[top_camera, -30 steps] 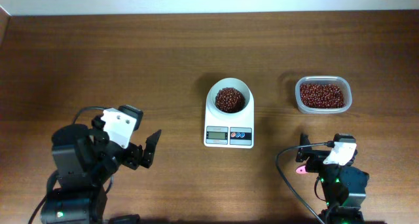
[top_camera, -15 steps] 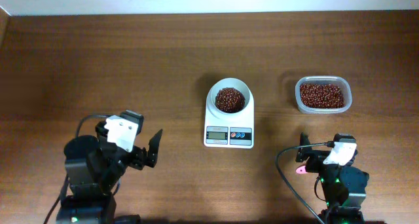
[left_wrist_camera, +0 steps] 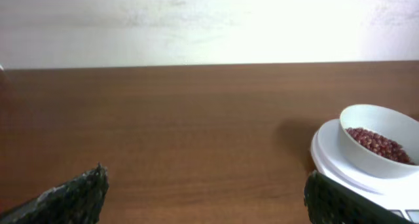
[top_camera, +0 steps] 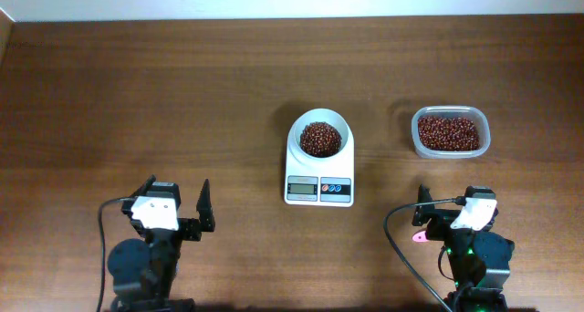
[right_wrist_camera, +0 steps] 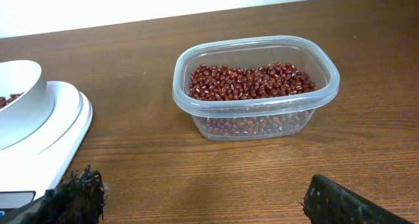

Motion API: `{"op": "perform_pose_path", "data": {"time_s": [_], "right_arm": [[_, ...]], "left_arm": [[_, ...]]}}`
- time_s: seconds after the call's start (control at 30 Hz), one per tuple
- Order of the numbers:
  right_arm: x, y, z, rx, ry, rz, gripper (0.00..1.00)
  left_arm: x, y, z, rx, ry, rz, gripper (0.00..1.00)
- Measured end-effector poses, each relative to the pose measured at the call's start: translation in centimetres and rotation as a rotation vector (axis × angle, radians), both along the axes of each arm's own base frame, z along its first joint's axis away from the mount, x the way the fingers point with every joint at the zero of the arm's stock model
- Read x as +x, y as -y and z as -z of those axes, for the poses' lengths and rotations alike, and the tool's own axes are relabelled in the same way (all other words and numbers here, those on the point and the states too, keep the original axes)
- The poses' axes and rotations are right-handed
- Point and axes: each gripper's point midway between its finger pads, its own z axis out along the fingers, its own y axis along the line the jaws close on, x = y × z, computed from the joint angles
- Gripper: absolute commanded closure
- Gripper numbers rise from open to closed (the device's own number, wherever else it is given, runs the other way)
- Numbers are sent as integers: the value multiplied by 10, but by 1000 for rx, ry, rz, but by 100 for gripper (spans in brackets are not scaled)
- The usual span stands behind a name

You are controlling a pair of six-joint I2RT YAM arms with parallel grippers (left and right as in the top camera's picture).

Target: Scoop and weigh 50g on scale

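Note:
The white scale (top_camera: pixel 318 186) stands mid-table with a round white bowl (top_camera: pixel 318 137) on it, and red-brown beans (top_camera: pixel 319 138) lie in the bowl. My left gripper (top_camera: pixel 176 197) is open and empty near the front left, well clear of the scale. In the left wrist view its fingers (left_wrist_camera: pixel 77 196) frame bare table, with the scale (left_wrist_camera: pixel 325 160) and bowl (left_wrist_camera: pixel 383 127) at the right. My right gripper (top_camera: pixel 453 202) is open and empty at the front right. The right wrist view shows the right gripper (right_wrist_camera: pixel 204 188) over bare wood, with the scale (right_wrist_camera: pixel 62 129) at left.
A clear plastic tub (top_camera: pixel 450 132) of the same beans sits right of the scale, also seen ahead of the right gripper as the tub (right_wrist_camera: pixel 256 86). A small pink piece (top_camera: pixel 418 236) shows beside the right arm. Cables trail from the cameras on both grippers.
The left arm has drawn back toward the front edge and turned, so its open fingers point up the table instead of to the right. The right arm has not moved.

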Motion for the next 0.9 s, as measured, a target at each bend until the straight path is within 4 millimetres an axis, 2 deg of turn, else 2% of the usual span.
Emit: {"op": "perform_pose_path", "data": {"time_s": [0.1,0.2,0.33,0.47,0.6,0.9], "right_arm": [[0,0,0,0,0,0,1],[0,0,0,0,0,0,1],[0,0,0,0,-1,0,1],[0,0,0,1,-1,1,1],[0,0,0,0,-1,0,1],[0,0,0,0,-1,0,1]], "left_arm": [[3,-6,11,1,47,-34,1],[3,-9,31,1,33,-54,1],[0,-16,39,10,73,-97,1],[2,-23,35,18,133,-132,1],[2,-28,39,22,127,-162,1],[2,-26,40,22,127,-155,1]]}}
